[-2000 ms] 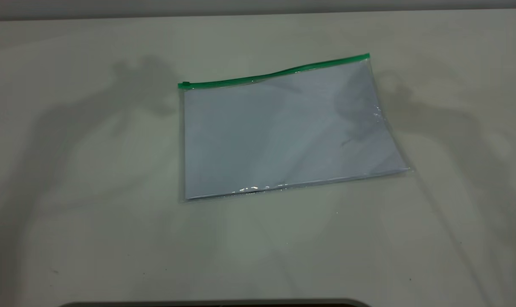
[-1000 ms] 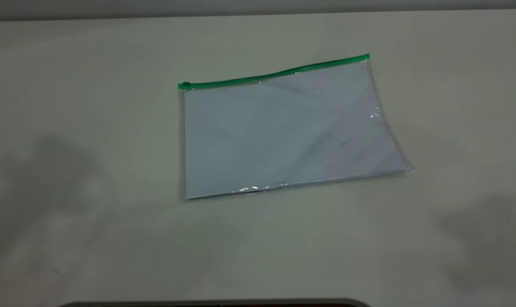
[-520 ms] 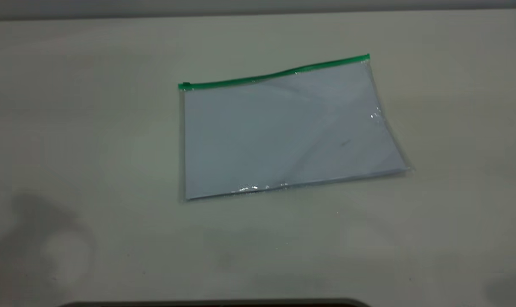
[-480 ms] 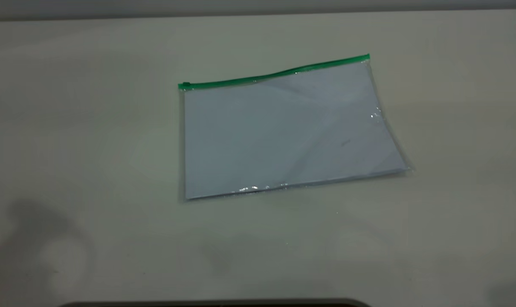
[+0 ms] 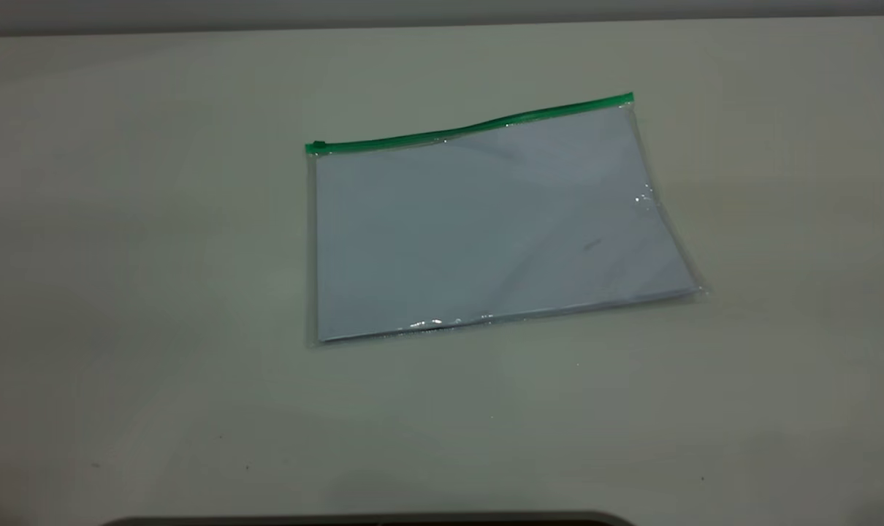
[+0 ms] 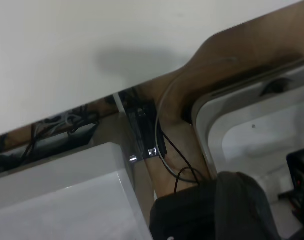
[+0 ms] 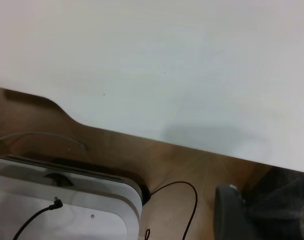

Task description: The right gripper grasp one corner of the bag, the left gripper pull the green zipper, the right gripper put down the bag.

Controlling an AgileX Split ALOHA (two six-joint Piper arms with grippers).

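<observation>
Pincers both part open, blurred in the wrist views; arm shadows gone from table (image 5: 120,292); bag (image 5: 486,226) unmoved.

Nothing of either arm is caught in the exterior view right now. In the left wrist view, a blurred piece of the left pincer is seen past the table edge (image 6: 142,82): dark grey, rounded, matt, with a blacker mass beside it. In the right wrist view, the right pincer is glimpsed past that edge: black, blunt-cornered, one pale glint on its rim.
</observation>
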